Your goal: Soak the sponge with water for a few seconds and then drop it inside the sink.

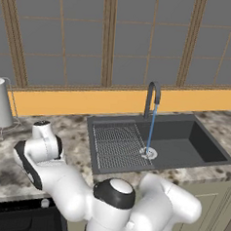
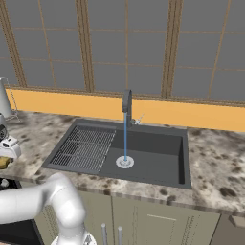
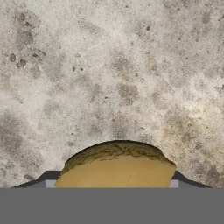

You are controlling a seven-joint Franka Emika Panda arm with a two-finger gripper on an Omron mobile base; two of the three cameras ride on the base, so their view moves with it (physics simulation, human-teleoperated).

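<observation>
1. Water [image 1: 150,129] runs in a thin blue stream from the dark arched faucet [image 1: 152,96] down to the round silver drain [image 1: 147,152] of the sink [image 1: 203,145].
2. That dark grey sink is sunk into the speckled stone counter [image 1: 77,129], with a ribbed grid section [image 1: 116,146] in its left part.
3. Off to the left of the sink, the white arm reaches down over the counter; the end of it sits low at the left edge of the right base view, with a bit of yellow showing under it.
4. Seen from the hand, the sponge [image 3: 117,168] is a mustard-yellow block with a darker, rough top edge, lying right between the two dark fingertips [image 3: 49,177].
5. The gripper [image 3: 114,179] has a finger at each side of the sponge, and the sponge looks pinched and bowed between them, so the claw appears clamped on it.
6. The sponge lies against the stone counter, well apart from the sink and the stream.
7. A paper towel roll [image 1: 1,104] stands upright in a wire holder at the far left of the counter, before the orange backsplash [image 1: 89,102].
8. Grey panes in wooden frames fill the wall [image 1: 84,37] above.
</observation>
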